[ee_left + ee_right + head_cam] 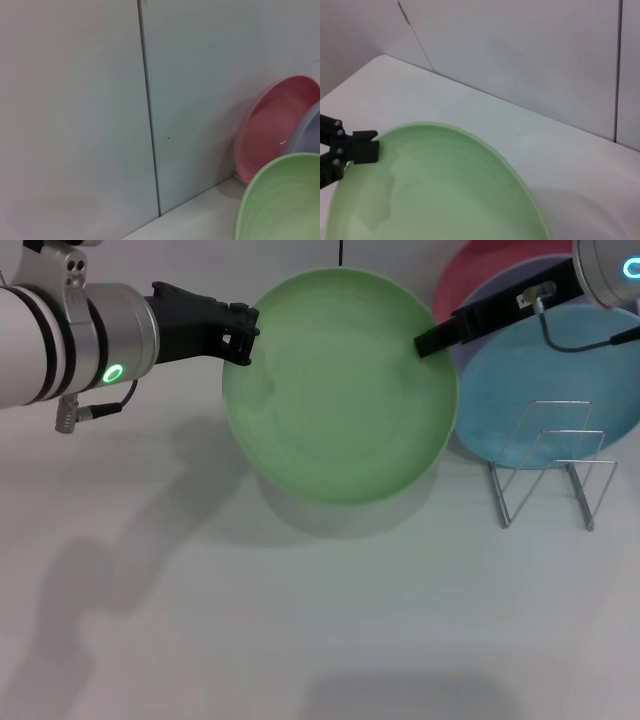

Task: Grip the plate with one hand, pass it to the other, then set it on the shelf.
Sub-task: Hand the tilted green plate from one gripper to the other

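Note:
The light green plate [340,385] hangs tilted above the table between both arms and casts a shadow below. My left gripper [242,335], on the silver arm with the green ring light, is shut on the plate's left rim. The right wrist view shows it [347,160] with the rim of the plate [445,190] between its fingers. My slim black right gripper [432,340] with the white label reaches over the plate's right rim. The plate's edge [285,200] also shows in the left wrist view. The wire shelf [555,465] stands at the right with its front slots free.
A sky-blue plate [590,380], a lavender plate [510,290] and a pink plate [465,275] stand in the back slots of the shelf. The pink plate [272,125] also shows in the left wrist view. The white table [300,640] stretches to the front.

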You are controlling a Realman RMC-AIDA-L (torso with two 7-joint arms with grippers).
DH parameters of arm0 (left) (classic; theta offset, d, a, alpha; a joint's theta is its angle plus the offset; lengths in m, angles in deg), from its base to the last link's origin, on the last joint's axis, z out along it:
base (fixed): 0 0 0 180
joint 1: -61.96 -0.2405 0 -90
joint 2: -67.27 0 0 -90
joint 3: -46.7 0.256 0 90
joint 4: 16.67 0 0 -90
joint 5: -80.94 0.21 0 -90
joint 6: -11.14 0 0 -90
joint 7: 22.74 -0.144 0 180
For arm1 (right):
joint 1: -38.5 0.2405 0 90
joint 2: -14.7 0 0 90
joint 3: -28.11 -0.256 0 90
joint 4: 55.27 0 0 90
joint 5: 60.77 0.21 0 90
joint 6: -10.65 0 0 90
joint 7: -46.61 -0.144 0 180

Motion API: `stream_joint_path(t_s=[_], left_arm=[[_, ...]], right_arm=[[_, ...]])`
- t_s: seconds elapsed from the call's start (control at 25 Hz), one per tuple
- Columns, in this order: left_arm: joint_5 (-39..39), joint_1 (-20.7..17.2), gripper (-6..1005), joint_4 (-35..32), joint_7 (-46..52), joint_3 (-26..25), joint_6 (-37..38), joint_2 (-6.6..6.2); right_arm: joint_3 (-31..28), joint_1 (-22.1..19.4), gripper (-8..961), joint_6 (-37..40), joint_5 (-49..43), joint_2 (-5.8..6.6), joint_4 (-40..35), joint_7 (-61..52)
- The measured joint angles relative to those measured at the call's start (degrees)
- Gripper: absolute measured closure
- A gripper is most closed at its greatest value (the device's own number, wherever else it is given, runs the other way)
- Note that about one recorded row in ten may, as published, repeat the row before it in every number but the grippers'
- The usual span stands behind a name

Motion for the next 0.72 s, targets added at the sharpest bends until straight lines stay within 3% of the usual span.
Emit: stream_joint_path(t_s=[0.4,0.72], left_arm=[[-0.54,0.12,965,-0.31,-0.34,0.14,-0.01,-0.08],[-10.04,-2.21,965,0.33,-6.56,-0.32,4.94,-0.21]], right_arm=[[0.0,0.63,742,-0.56,0.46,-0.1,1.0,2.21],[-0.28,-1.73,789,-2.26,4.21,-1.47,-1.78,7.62]])
